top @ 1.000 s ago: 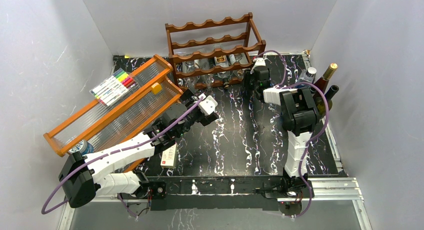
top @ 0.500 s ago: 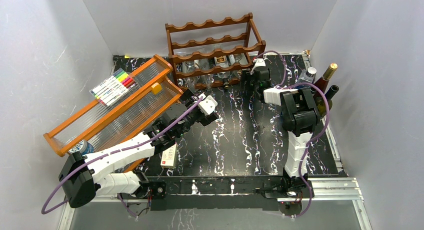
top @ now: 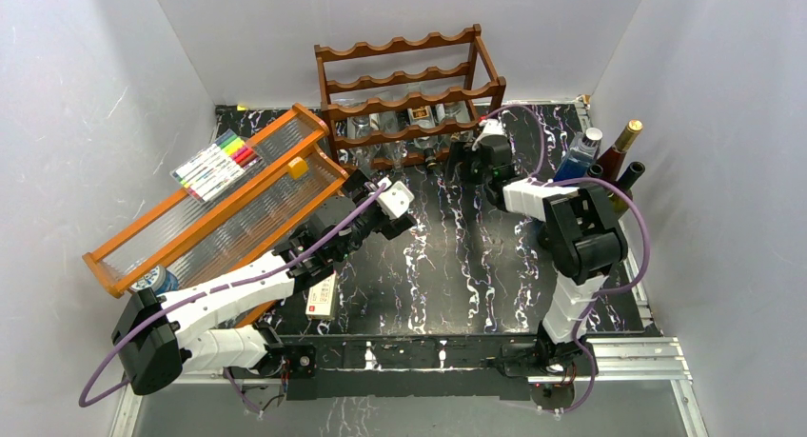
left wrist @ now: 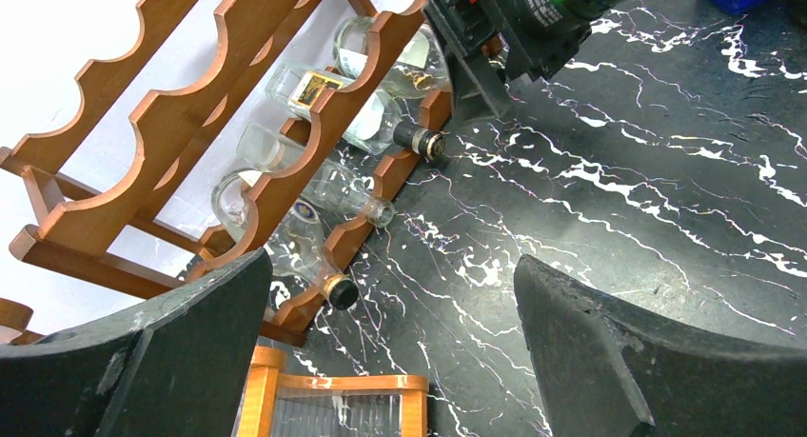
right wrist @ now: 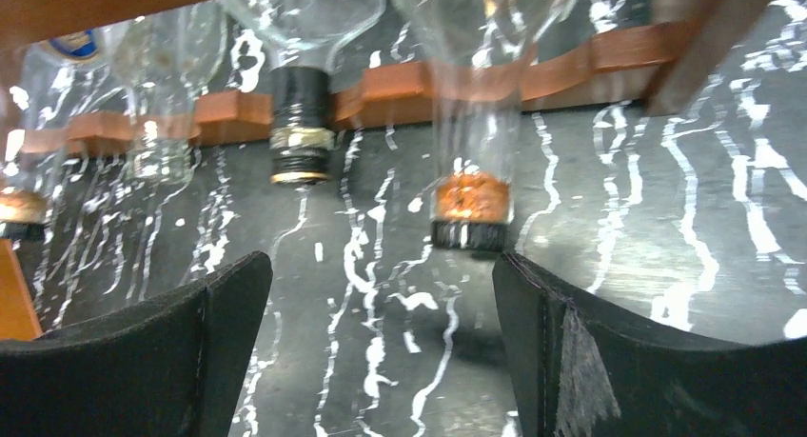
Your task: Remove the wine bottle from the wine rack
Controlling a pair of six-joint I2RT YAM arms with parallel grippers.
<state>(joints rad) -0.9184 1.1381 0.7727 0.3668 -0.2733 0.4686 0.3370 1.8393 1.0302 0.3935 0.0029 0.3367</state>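
The dark reddish-brown wine rack [top: 409, 80] stands at the back of the table. Several clear wine bottles [top: 419, 120] lie in its lowest tier, necks pointing toward me. My right gripper [top: 462, 161] hangs open just in front of the rack's right end. In the right wrist view a copper-foiled bottle neck [right wrist: 469, 197] and a black-capped neck [right wrist: 300, 123] lie just beyond the open right gripper [right wrist: 381, 347], with nothing between its fingers. My left gripper [top: 356, 183] is open near the rack's left end. In the left wrist view it [left wrist: 390, 351] frames bare table, with the rack [left wrist: 238, 104] above.
An orange-framed tray with clear ribbed panels [top: 195, 229] leans at the left with coloured markers [top: 217, 164] on it. Several upright bottles [top: 609, 161] stand at the right wall. A small white box [top: 322, 299] lies near the left arm.
My right gripper has gone from shut to open and shifted a little left and away from the rack's right end. The left arm has not moved.
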